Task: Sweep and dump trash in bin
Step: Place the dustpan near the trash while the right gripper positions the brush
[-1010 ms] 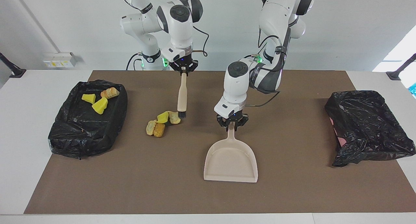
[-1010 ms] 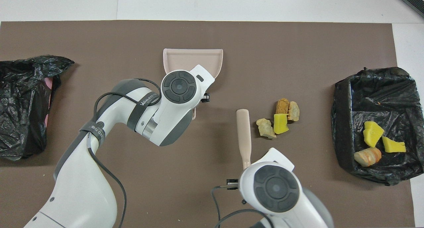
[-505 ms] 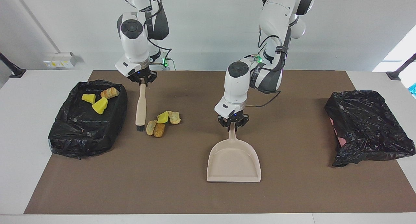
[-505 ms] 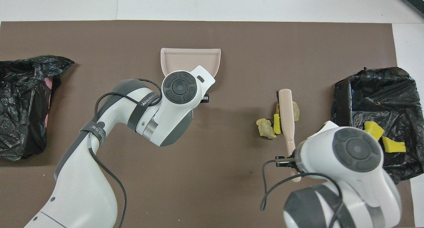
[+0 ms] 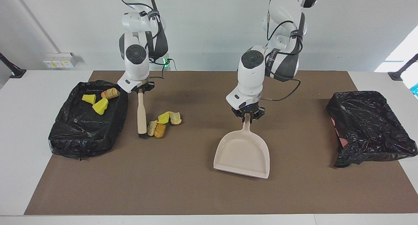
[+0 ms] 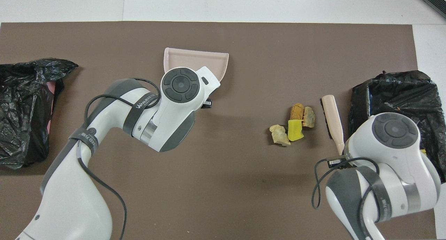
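A brown mat (image 5: 183, 192) covers a white tabletop (image 5: 23, 127). At centre-left of the facing view, the right tool (image 5: 140, 87) is clamped on the handle of a beige hand brush (image 5: 141, 115), which is held at a slant, bristles just above the mat. The trash (image 5: 163, 123), four small yellow and tan scraps, lies clustered just beside the bristles, toward the frame's centre. At the left edge sits a black-lined bin (image 5: 86, 133) with three more scraps (image 5: 99, 99) in it; the brush stands between the bin and the loose trash. At centre, the left tool (image 5: 248, 116) is clamped on the handle of a beige dustpan (image 5: 243, 154), tilted, its open lip toward the lower frame. Bare mat separates dustpan and trash. A second black-bagged bin (image 5: 369, 127) sits at the right edge.
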You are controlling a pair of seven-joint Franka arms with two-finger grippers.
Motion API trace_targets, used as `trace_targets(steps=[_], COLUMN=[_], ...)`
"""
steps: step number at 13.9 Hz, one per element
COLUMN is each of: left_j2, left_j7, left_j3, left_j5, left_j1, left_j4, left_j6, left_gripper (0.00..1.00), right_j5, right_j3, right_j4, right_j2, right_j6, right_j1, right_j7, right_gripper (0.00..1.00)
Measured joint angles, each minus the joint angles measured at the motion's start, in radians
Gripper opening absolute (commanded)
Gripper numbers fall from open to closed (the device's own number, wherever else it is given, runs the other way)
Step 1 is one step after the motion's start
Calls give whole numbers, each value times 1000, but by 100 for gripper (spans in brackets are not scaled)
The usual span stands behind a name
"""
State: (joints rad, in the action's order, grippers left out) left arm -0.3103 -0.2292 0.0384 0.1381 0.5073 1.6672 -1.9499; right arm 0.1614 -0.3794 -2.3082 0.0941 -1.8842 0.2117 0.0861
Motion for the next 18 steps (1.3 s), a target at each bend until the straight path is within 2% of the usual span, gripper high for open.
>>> trace_targets(steps=[5, 8, 12, 15, 18], left_j2=[27, 41, 78, 96, 96], left_j7=[415, 679, 860, 943, 1011], left_j3=[-3, -4, -2, 0, 2], left_j5=[1, 1, 2, 2, 15], left_j1=[-31, -51, -55, -55, -54], left_j4=[3, 34, 110, 131, 140], left_j6=[89, 103, 98, 62, 14], left_gripper=[0, 0, 0, 0, 0], right_j5=[-152, -179, -125, -95, -97], right_j3=[-5, -5, 6, 7, 5], right_j4=[0, 26, 101, 44, -57], right_j2=[-38, -37, 13, 84, 133], right_j6=[-69, -66, 65, 96, 52], right_j1=[-102, -129, -88, -83, -79], right_j7=[51, 101, 141, 178, 188], right_gripper=[0, 0, 0, 0, 0])
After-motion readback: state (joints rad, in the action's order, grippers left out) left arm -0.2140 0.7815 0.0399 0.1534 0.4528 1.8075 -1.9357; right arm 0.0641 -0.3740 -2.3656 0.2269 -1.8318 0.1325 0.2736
